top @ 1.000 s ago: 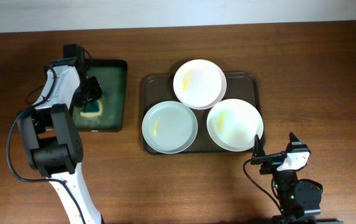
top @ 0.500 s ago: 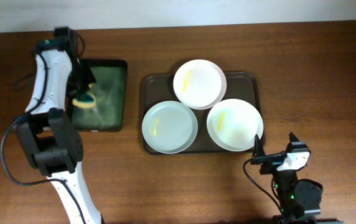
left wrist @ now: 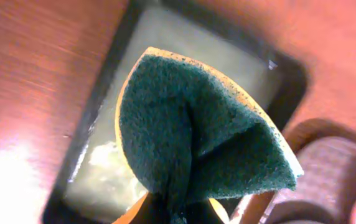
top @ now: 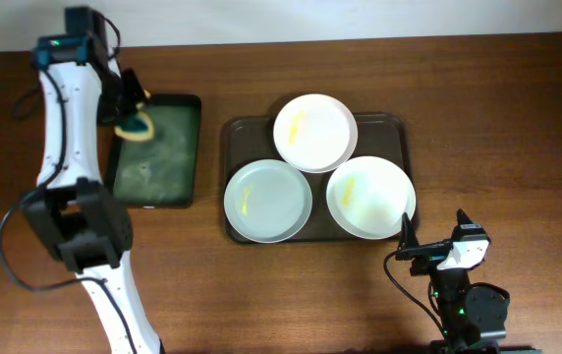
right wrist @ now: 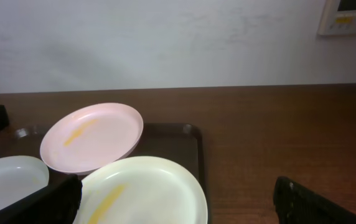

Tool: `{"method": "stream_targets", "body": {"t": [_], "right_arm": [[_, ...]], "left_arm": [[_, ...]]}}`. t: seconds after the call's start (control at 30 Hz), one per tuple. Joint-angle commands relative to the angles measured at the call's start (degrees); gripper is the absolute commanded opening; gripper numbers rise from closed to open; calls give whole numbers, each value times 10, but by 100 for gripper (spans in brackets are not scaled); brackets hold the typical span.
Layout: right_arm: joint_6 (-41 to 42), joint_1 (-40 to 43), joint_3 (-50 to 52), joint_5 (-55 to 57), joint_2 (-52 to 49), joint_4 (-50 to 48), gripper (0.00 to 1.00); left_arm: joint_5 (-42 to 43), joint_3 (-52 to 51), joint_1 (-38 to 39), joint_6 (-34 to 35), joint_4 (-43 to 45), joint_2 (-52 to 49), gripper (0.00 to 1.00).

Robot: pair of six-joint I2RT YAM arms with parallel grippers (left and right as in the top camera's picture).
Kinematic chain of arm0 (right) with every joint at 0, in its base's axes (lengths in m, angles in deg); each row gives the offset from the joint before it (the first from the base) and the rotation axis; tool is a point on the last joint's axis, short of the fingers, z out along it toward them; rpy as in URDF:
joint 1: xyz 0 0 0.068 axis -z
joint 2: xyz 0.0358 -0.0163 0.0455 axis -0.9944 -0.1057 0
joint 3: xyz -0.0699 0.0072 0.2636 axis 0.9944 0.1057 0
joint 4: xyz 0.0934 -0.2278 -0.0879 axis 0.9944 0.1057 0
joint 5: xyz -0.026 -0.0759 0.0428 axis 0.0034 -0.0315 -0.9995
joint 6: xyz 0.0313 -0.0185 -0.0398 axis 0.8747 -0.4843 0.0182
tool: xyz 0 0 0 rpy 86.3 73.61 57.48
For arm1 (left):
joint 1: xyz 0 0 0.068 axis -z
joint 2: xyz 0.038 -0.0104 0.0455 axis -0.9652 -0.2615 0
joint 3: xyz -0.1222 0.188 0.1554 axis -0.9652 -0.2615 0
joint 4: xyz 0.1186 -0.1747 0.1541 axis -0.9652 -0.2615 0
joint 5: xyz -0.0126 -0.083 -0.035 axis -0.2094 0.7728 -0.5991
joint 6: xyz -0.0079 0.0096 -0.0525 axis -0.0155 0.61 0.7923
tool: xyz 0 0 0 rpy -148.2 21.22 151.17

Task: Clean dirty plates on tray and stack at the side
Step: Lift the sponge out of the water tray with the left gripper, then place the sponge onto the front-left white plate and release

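I can read no text, brand or number on any of my feeds. The only candidate is a small white wall panel (right wrist: 351, 15) at the top right of the right wrist view, and its display and yellowish marks are too blurred to make out.

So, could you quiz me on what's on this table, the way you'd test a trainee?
1. True or false: the left gripper is shut on a scouring sponge.
2. How many plates lie on the brown tray? A two, B three, C four.
3. Fill in: each plate carries a ___ smear.

Key: 1 true; 2 B; 3 yellow.
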Motion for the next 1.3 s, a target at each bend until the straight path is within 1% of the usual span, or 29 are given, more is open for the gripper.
{"method": "stream_targets", "body": {"t": [0.0, 0.03, 0.17, 0.3, 0.43, 0.5, 0.57, 0.6, 0.7, 0.77, 0.8, 0.93, 1.07, 1.13, 1.23, 1.27], "right_arm": [[-2, -3, 5, 9, 3, 2, 98], [-2, -3, 5, 9, 3, 2, 98], [-2, -3, 5, 9, 3, 2, 98], [-2, -3, 5, 9, 3, 2, 98], [-2, -3, 5, 9, 3, 2, 98], [-2, -3, 5, 9, 3, 2, 98], [-2, -3, 5, 9, 3, 2, 98], [-2, -3, 5, 9, 3, 2, 98], [-2, -3, 5, 9, 3, 2, 98], [-2, -3, 5, 9, 3, 2, 99], [-2, -3, 5, 9, 3, 2, 98], [-2, -3, 5, 9, 3, 2, 98], [-2, -3, 5, 9, 3, 2, 99], [-2, -3, 5, 9, 3, 2, 98], [-2, -3, 5, 9, 3, 2, 98], [-2, -3, 5, 9, 3, 2, 98]], "left_arm": [[18, -32, -3, -9, -10, -52, 0], [19, -30, -3, -10, -12, -51, 0], [50, 33, -3, -61, -52, -21, 0], [50, 117, -3, -63, -88, 28, 0], [49, 130, -2, -63, -95, 48, 0], [49, 108, -2, -63, -96, 40, 0], [49, 47, -2, -63, -73, 28, 0], [49, 3, 0, -63, -44, 18, 0], [52, -82, 1, -63, 16, 5, 0], [56, -107, 1, -63, 24, 5, 0], [56, -104, 1, -63, 19, 5, 0], [56, -13, -3, -63, -50, 17, 0], [57, 118, 0, -63, -122, 36, 0], [74, 186, 16, -63, -163, 46, 0], [111, 198, 47, -63, -206, 57, 0], [122, 193, 60, -69, -206, 57, 0]]}}
